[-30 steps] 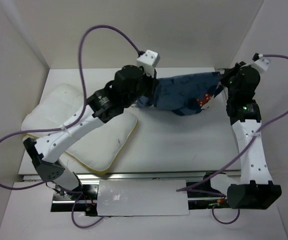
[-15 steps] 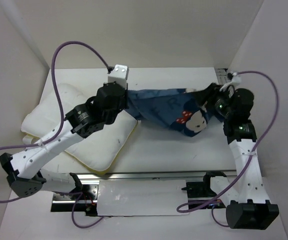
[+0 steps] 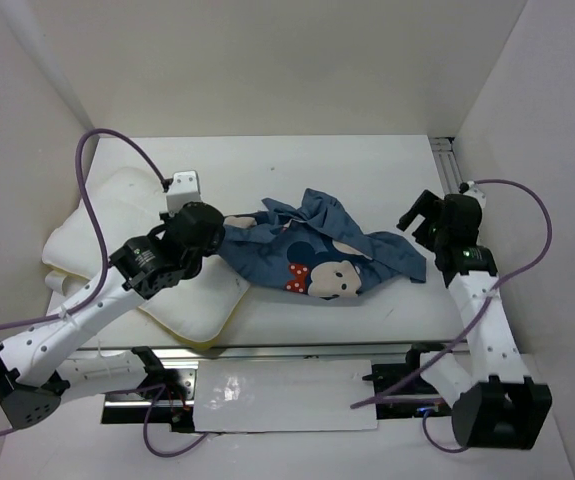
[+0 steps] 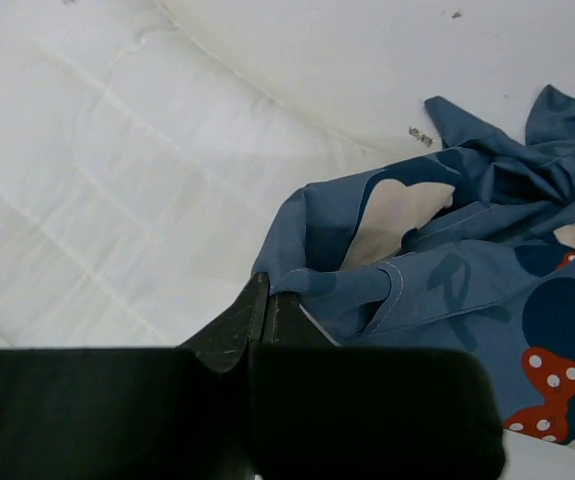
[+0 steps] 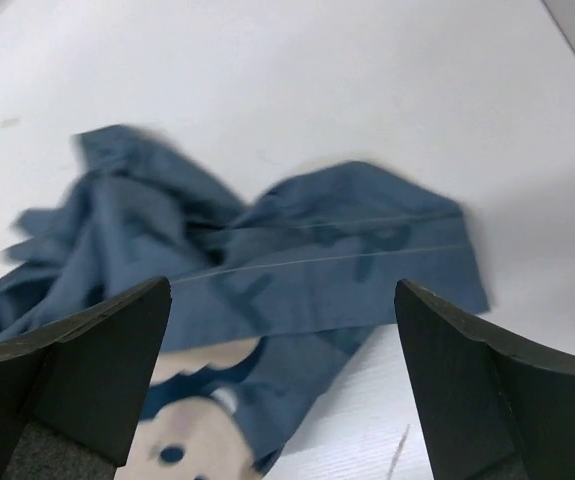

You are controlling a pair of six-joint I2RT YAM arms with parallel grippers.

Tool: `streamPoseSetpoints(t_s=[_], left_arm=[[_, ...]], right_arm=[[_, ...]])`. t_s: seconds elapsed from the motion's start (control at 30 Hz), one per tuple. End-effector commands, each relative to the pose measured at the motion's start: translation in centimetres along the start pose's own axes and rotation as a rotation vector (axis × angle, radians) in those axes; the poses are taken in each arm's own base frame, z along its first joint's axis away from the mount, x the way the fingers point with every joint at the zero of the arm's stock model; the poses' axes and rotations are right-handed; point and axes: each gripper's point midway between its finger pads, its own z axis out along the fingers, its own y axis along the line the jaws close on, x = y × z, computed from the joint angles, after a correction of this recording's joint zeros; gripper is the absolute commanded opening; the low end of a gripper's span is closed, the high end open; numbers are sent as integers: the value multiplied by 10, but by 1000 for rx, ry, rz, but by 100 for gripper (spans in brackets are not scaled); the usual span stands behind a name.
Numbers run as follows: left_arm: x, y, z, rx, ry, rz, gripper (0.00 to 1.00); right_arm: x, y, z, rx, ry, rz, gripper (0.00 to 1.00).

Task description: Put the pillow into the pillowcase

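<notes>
Over pillow (image 4: 87, 180) edge: L hand (image 4: 265, 300) pinches pillowcase (image 4: 437, 290) hem.

Left tool (image 4: 265, 292) clamped, right tool (image 5: 282, 290) wide.

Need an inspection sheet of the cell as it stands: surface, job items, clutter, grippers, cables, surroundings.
Surface: white table.
Job's things: pillow flat at left, not inside; pillowcase crumpled mid-table, left end held up above the pillow.
Clutter: only tiny dark specks.
Grippers: left gripper, jaws shut on the pillowcase hem; right gripper, jaws wide open, holding nothing.
Cables: purple cables loop off both arms.
Surroundings: white walls.
</notes>
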Motion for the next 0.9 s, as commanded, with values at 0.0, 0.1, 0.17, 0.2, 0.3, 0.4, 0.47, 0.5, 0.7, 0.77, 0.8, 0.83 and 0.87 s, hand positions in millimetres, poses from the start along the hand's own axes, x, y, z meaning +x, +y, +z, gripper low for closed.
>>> streamPoseSetpoints(t_s=[0.0,0.1,0.17,0.2,0.3,0.4,0.47,0.5,0.7,0.77,0.8,0.83,0.87], left_arm=[[-2,9,3,-50,-15,-79,0],[3,13,10,-84,3,-79,0],[6,16,12,-85,25,-68,0],[5,14,14,-83,23,-62,0],[9,15,18,-80,38,-60,0],[10,13,23,-66,39,-59,0],[9,11,25,-41,50,-57,0],[10,7,27,-24,49,-50,0],[14,6,28,0,59,-30,0],[12,10,30,-16,54,-34,0],[12,10,30,-16,54,-34,0],[12,10,30,-16,54,-34,0],[12,11,31,-16,58,-39,0]], right_arm=[[21,-51,25,279,53,63,100],[36,-63,44,333,95,109,100],[46,-66,54,342,118,134,100],[54,-70,57,356,140,131,100],[63,-87,65,429,169,153,100],[77,-96,74,443,209,178,100],[91,-102,78,450,237,209,100],[92,-105,82,454,230,216,100],[113,-96,95,369,283,280,92],[117,-93,95,340,291,287,84],[112,-88,96,316,274,290,65],[116,-87,93,306,285,293,57],[110,-84,94,291,263,293,46]])
